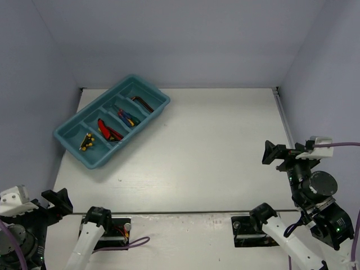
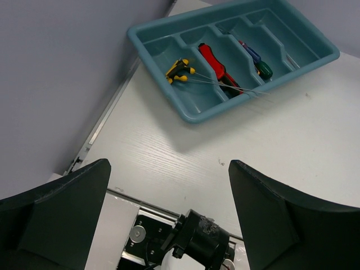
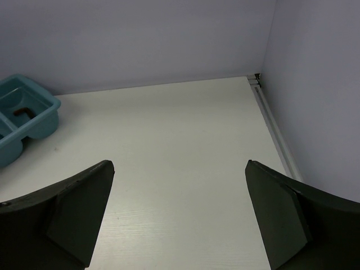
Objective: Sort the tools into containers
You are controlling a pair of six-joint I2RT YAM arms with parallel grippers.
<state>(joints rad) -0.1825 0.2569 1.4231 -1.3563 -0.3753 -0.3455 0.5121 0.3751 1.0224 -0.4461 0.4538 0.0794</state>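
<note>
The teal tray lies at the far left of the table, its four compartments side by side. In them lie yellow-black T-handle drivers, red utility knives, coloured screwdrivers and dark hex keys. The tray also shows in the left wrist view, with drivers, a red knife and screwdrivers. My left gripper is open and empty at the near left. My right gripper is open and empty at the right. One tray end shows in the right wrist view.
Grey walls enclose the white table on three sides. A metal rail runs along the right edge. The arm bases sit at the near edge. The left arm's base joint shows below my left fingers.
</note>
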